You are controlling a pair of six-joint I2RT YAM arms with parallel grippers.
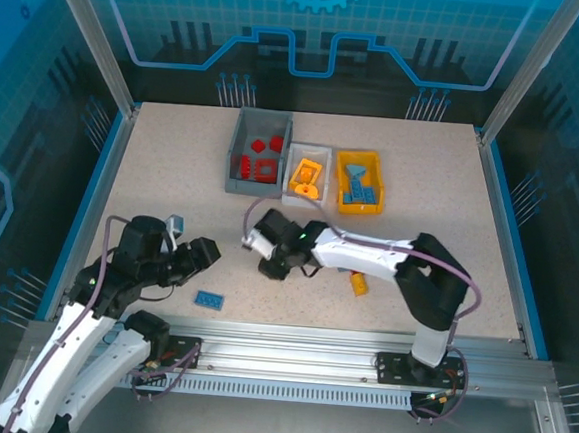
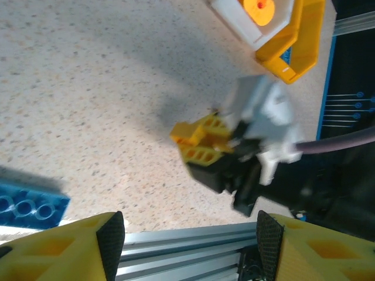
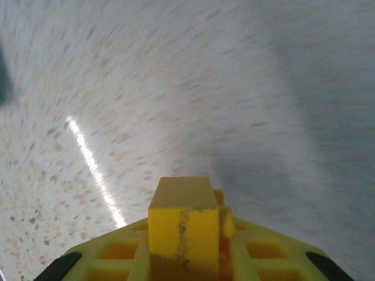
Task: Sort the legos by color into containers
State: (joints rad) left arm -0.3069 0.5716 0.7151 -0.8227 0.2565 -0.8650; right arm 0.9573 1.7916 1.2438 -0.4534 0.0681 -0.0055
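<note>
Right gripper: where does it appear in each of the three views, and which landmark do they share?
Top external: right gripper just left of centre.
Left wrist: gripper near centre, shut on a yellow lego.
Right wrist: gripper at bottom centre, holding the lego.
Shared landmark: the speckled table.

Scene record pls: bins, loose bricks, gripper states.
grey bin: red legos
white bin: orange legos
yellow bin: blue legos
loose: blue lego, orange lego
left gripper: open, empty
right gripper: fingers together, holding a yellow lego
</note>
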